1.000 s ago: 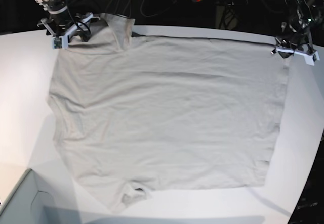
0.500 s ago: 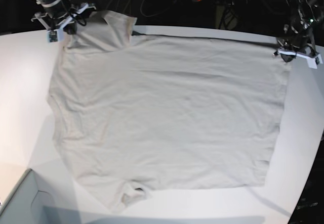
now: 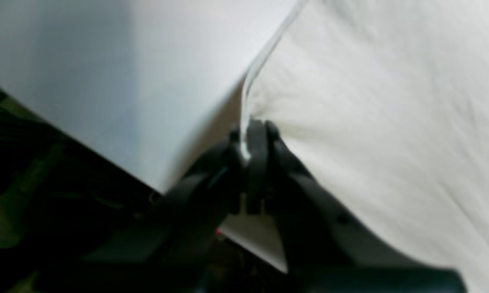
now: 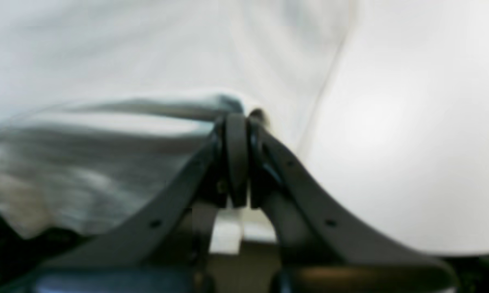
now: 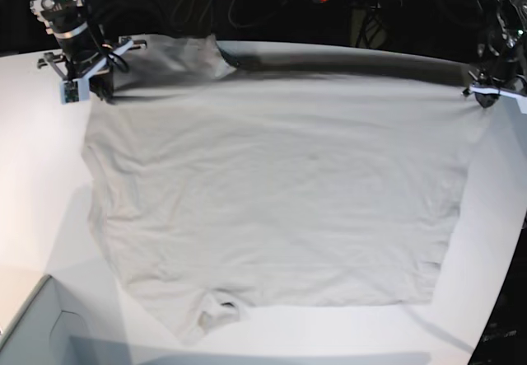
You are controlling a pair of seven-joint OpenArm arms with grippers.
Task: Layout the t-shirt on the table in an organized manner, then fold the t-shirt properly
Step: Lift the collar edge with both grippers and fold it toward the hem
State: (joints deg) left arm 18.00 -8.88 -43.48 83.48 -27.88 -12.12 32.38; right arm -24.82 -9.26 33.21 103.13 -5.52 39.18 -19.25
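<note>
R gripper (image 5: 82,85) just clamped t-shirt (image 5: 280,192) corner; L gripper (image 5: 486,93) pinching hem — far edge lifted off table (image 5: 33,175); spreading underway.

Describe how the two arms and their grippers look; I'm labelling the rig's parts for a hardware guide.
Both are dark, black-bodied arms with loose black cables round the wrists. In the base view, the right gripper and left gripper carry pale, whitish finger brackets. Close up, the fingers are slim, curved black plastic with small holes along the sides; the left wrist view shows the same black fingers.
</note>
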